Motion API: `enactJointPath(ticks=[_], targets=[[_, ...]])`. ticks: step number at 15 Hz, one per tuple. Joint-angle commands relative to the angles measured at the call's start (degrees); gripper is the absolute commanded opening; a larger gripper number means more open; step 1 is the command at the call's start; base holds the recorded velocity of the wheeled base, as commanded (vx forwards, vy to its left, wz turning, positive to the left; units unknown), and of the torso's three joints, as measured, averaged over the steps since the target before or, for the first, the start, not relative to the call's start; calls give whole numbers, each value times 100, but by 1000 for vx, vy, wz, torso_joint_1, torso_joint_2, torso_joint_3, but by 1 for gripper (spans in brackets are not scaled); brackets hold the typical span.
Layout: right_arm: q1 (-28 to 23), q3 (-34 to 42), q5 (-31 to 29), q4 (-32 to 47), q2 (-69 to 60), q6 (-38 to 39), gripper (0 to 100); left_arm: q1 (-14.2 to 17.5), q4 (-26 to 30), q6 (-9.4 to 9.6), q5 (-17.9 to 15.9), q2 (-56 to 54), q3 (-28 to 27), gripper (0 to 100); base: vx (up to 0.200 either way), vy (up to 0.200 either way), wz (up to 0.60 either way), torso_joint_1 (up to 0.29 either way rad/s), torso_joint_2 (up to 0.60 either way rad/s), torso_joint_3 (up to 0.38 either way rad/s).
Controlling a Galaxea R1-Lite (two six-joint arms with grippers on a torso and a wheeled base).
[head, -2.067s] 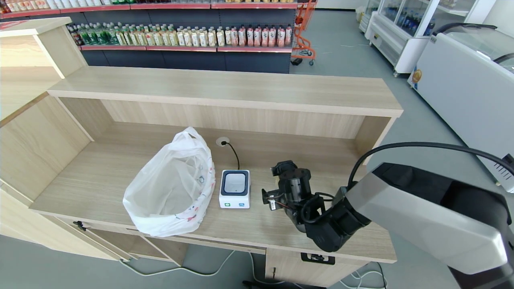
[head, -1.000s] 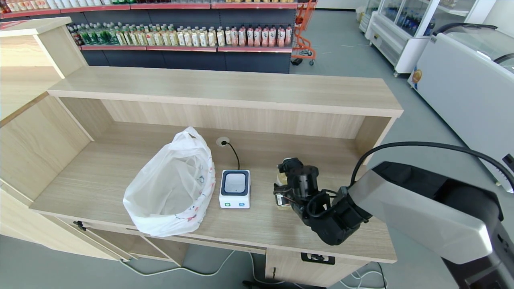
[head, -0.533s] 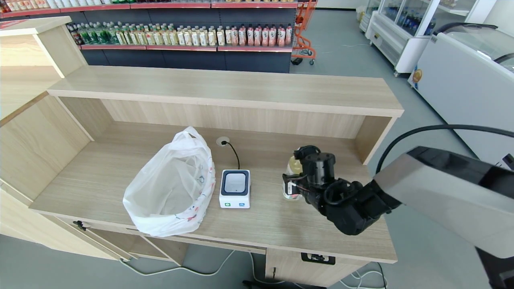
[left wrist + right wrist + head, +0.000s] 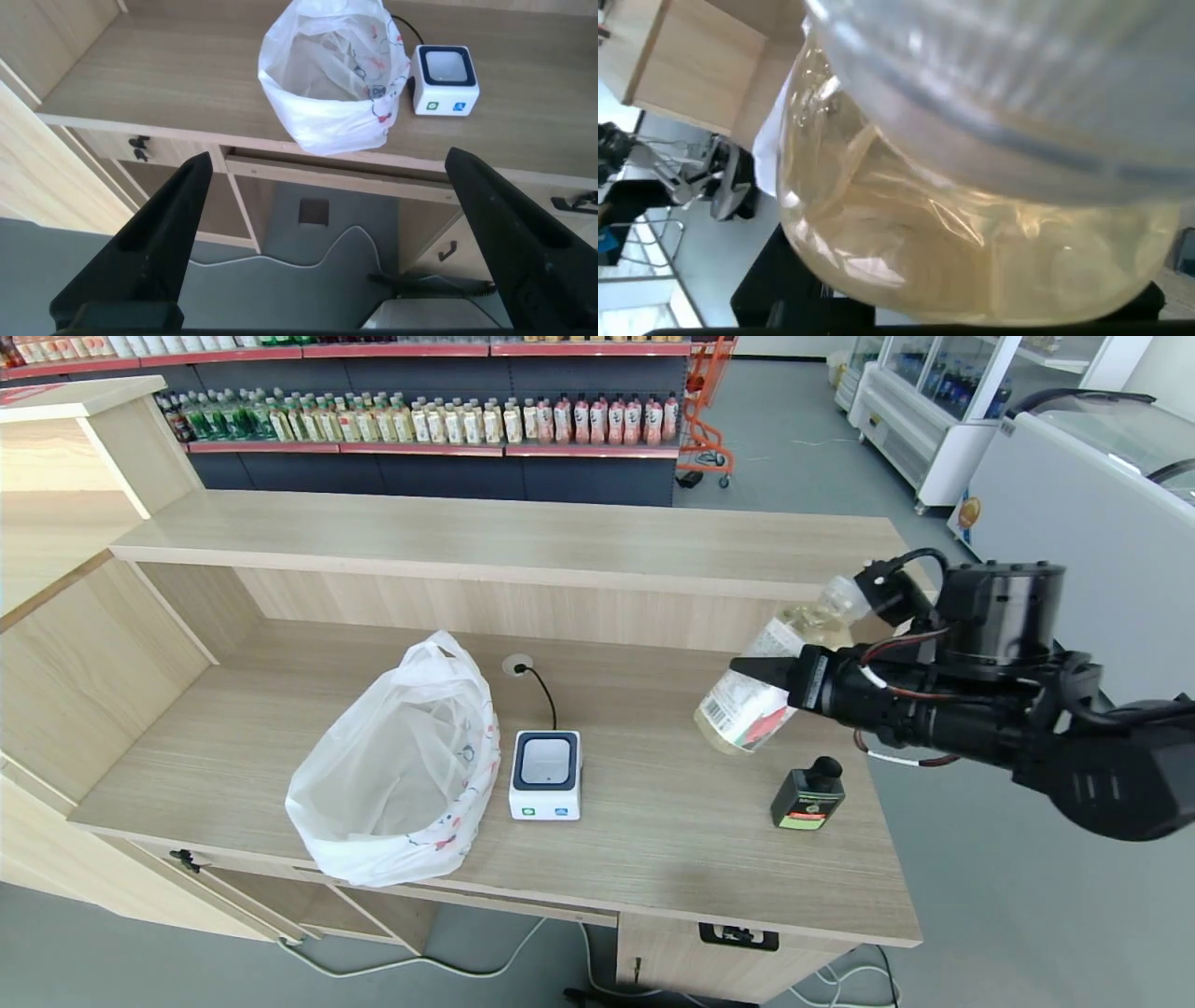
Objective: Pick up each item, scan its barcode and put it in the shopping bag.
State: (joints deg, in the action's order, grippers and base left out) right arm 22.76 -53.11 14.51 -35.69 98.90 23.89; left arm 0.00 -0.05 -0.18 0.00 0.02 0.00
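Bottle (image 4: 747, 709) of pale yellow liquid hangs tilted in the air above the right end of the counter (image 4: 653, 840), cap end up and away, base down toward the scanner side. The right gripper (image 4: 784, 661) is clamped across its middle, one dark finger lying over the white and red label. In the head view a barcode sits on the label's lower edge; the right wrist view gives the clear bottle wall (image 4: 971, 187) and the liquid inside at close range.

On the counter beneath the arm stands a small dark bottle (image 4: 807, 795), apart from the held one. The scanner (image 4: 546, 773) sits mid-counter with its cable (image 4: 543, 691) running back, and the white shopping bag (image 4: 397, 770) stands open just to its left.

From the left wrist view, the left gripper (image 4: 322, 247) hangs out before the counter's near edge, its fingers (image 4: 159, 243) spread wide with nothing between them. Beyond them lie the bag's open mouth (image 4: 327, 84) and the scanner's window (image 4: 447, 77).
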Motion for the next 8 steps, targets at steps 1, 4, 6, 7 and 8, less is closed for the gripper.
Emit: enactJointPath(ticks=[1, 4, 6, 7, 8], targets=[[-114, 346, 667, 54, -1128, 186, 0, 0, 5, 1, 0, 6, 0, 100, 0, 0, 0, 0, 0, 0], [-88, 434, 1792, 63, -1796, 318, 0, 0, -4, -8, 0, -2, 0, 100, 0, 0, 0, 0, 0, 0], [-70, 495, 2627, 150, -2226, 326, 0, 0, -4, 1, 0, 6, 0, 100, 0, 0, 0, 0, 0, 0], [-52, 504, 2891, 247, -2393, 326, 0, 0, 5, 1, 0, 6, 0, 100, 0, 0, 0, 0, 0, 0], [71, 504, 3172, 440, -2551, 326, 0, 0, -4, 1, 0, 6, 0, 100, 0, 0, 0, 0, 0, 0]])
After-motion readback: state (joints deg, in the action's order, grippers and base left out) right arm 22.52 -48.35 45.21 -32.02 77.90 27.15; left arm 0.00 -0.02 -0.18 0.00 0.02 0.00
